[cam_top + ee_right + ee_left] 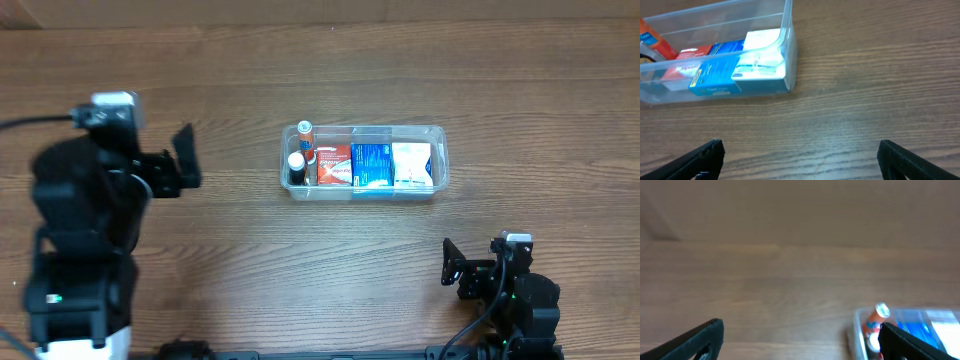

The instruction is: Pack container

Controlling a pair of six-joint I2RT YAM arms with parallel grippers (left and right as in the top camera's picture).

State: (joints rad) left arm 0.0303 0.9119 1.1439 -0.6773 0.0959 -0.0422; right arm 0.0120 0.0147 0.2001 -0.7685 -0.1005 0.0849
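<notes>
The clear plastic container [440, 160] sits mid-table. It holds a white box [412, 165], a blue box [371, 166], a red box [335, 165], an orange tube [306, 136] and a small white-capped bottle [296, 164]. My left gripper [187, 158] is open and empty, well left of the container. My right gripper [452, 265] is open and empty, in front of the container's right end. The right wrist view shows the container [788, 30] with the boxes inside. The left wrist view shows its left end [858, 332] and the tube [874, 319].
The wooden table [300, 270] surrounds the container. A brown wall strip runs along the far edge [400, 8].
</notes>
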